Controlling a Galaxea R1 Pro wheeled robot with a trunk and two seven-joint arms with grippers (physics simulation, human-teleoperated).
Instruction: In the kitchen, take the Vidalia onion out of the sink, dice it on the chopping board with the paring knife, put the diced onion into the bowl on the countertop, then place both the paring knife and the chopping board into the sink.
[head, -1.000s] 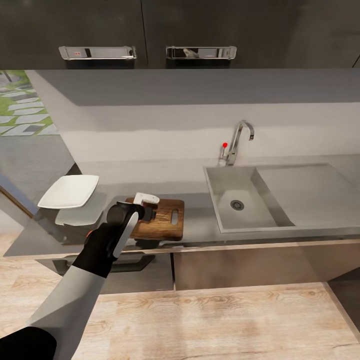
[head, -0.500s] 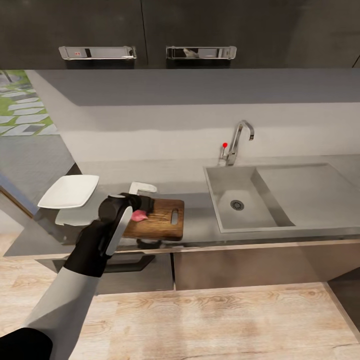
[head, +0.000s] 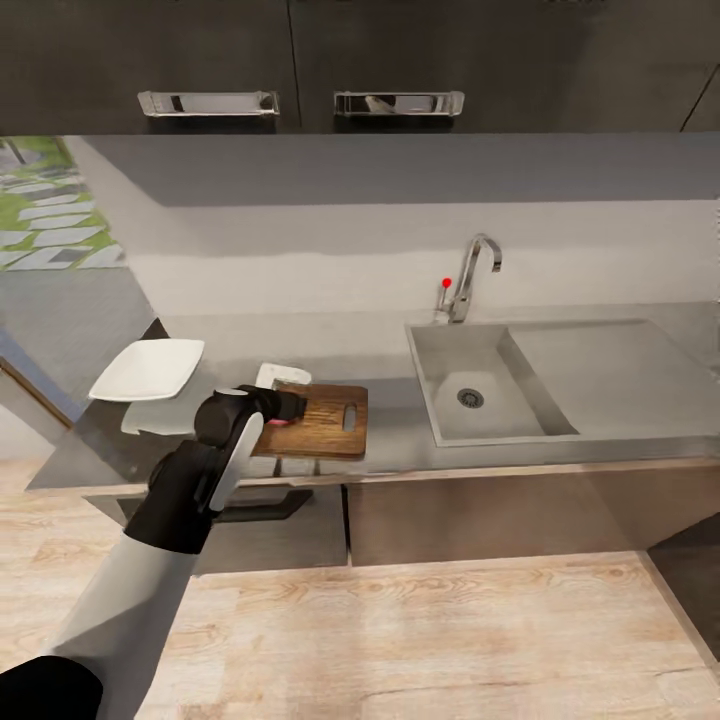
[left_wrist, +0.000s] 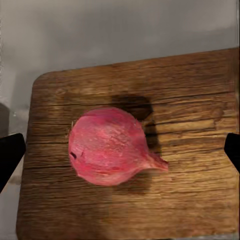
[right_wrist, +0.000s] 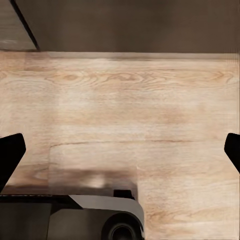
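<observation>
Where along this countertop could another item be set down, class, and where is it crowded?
Bare: the countertop strip between chopping board and sink, and the sink's flat drainboard. Crowded: the end with the bowl, where the left gripper hangs over the onion lying on the board.

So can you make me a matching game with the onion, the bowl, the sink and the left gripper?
Things:
1. onion
2. bowl
3. sink
4. left gripper

Descriptions:
A. white, on the countertop beside the chopping board
B. open, above the board
C. pink-red, lying on the board
D. grey, with a round drain

Pairs: 1-C, 2-A, 3-D, 4-B
</observation>
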